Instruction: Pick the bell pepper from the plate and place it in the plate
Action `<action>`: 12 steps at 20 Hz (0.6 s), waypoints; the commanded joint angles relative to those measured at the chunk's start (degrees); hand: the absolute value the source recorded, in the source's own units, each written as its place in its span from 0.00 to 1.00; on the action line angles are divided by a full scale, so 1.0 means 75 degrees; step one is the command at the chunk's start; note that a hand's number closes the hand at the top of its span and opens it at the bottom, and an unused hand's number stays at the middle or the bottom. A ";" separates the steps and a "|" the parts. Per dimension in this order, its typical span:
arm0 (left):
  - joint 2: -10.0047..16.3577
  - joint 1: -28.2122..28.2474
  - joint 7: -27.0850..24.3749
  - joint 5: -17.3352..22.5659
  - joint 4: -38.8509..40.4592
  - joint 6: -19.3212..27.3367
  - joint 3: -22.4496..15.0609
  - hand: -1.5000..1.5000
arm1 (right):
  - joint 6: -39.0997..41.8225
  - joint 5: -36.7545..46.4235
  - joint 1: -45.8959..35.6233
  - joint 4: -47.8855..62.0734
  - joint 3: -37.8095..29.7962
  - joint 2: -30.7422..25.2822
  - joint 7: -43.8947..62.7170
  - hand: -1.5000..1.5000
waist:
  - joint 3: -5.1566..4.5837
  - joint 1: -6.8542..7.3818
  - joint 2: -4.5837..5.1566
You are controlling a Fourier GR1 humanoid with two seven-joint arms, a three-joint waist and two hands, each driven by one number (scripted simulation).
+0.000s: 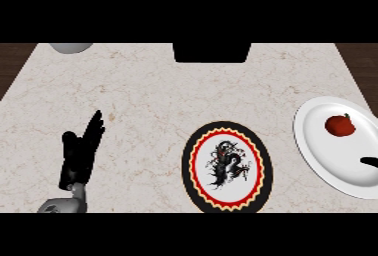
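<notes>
Left hand: at the view's left, fingers straight and pointing away from me, thumb out to the side. It is flat and spread, with nothing in it. It rests over the bare counter, well apart from both plates.

Right hand: only a small dark tip shows at the view's right edge, over the white plate. I take this for my right hand. I cannot tell whether it is spread or curled. It holds nothing that I can see.

Bell pepper: red with a short stem, lying on the far half of the white plate. Nothing grips it. The dark tip sits nearer to me than the pepper and apart from it.

Decorated plate: black rim, red ring, dark figure in the middle, nothing on it. It lies between my 2 hands, near the white plate, with a strip of counter between them.

Judgement: step 1, the pick, is not yet made. I read this as the approach. The next move calls for the right hand to come over the pepper, close round it, lift it clear of the rim and carry it left to the decorated plate's middle.

Far edge: a grey rounded object at the left corner and a dark block at the middle, both off that path.
</notes>
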 commanded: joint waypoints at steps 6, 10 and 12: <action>0.0030 -0.0164 0.0758 -0.0081 -0.0544 -0.0007 -0.0007 0.50 | -0.0647 0.0113 -0.0688 0.1323 0.0164 -0.0504 -0.0362 0.00 | 0.0011 0.0072 0.0024; -0.0021 -0.0044 0.0197 -0.0068 -0.0290 -0.0045 0.0048 0.50 | -0.0574 0.0021 -0.0311 0.1652 0.0153 -0.0820 -0.0596 0.00 | 0.0008 0.0039 0.0017; -0.0001 -0.0193 -0.0383 0.0021 0.0487 -0.0127 0.0242 0.50 | -0.0820 0.0147 -0.0452 0.2029 0.0236 -0.0761 -0.0876 0.00 | 0.0012 0.0060 0.0035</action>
